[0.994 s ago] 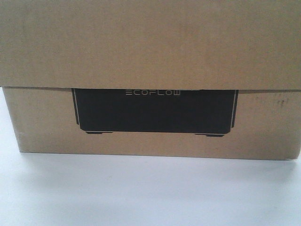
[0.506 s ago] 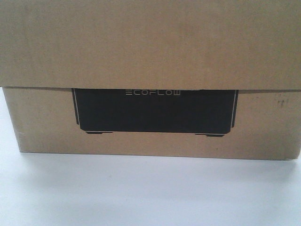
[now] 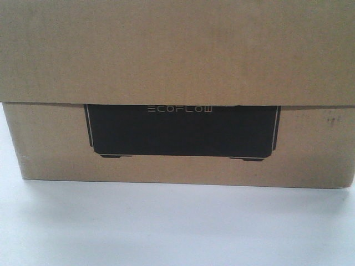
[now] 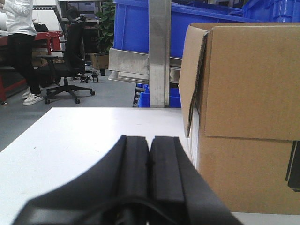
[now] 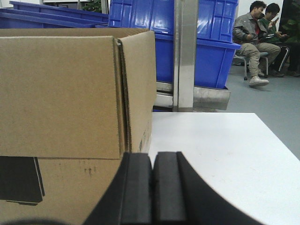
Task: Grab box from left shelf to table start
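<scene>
The box (image 3: 177, 66), a wide brown carton with an overhanging lid and a black "ECOFLOW" panel, stands on the white table (image 3: 177, 227) and fills the front view. In the left wrist view the box (image 4: 248, 112) is at the right, and my left gripper (image 4: 149, 139) is shut and empty just left of its near corner. In the right wrist view the box (image 5: 70, 103) is at the left, and my right gripper (image 5: 152, 154) is shut and empty just right of its near corner. The shelf's silver post (image 5: 185, 56) and rail (image 4: 136, 63) stand behind the table.
Blue plastic bins (image 5: 197, 37) sit on the rack behind the table. A black office chair (image 4: 70, 61) and a standing person (image 4: 21, 47) are on the grey floor at far left. Seated people (image 5: 255, 37) are at far right.
</scene>
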You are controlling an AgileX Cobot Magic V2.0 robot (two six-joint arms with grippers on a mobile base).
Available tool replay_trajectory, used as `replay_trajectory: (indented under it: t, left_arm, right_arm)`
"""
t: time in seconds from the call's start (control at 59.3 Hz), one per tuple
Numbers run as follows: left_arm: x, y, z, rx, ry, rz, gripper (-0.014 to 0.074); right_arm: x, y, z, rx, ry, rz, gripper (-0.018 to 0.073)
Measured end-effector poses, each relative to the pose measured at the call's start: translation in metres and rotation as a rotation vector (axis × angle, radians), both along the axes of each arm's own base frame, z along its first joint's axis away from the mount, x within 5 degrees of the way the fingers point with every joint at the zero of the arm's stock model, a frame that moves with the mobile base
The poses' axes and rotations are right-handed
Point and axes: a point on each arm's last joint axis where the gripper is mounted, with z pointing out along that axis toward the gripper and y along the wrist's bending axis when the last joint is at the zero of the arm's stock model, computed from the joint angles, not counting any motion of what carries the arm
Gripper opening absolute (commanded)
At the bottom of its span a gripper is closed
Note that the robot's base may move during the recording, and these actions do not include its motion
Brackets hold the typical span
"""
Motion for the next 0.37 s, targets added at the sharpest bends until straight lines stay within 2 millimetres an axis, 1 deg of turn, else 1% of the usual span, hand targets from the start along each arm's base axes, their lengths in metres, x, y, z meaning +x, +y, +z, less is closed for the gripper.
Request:
replay_trajectory:
  t: [0.371]
  left_arm:
    - [0.0, 0.0, 0.0, 0.0, 0.0, 0.0, -0.0078]
  right_arm:
    - [0.0, 0.0, 0.0, 0.002, 0.0, 0.0, 0.0053]
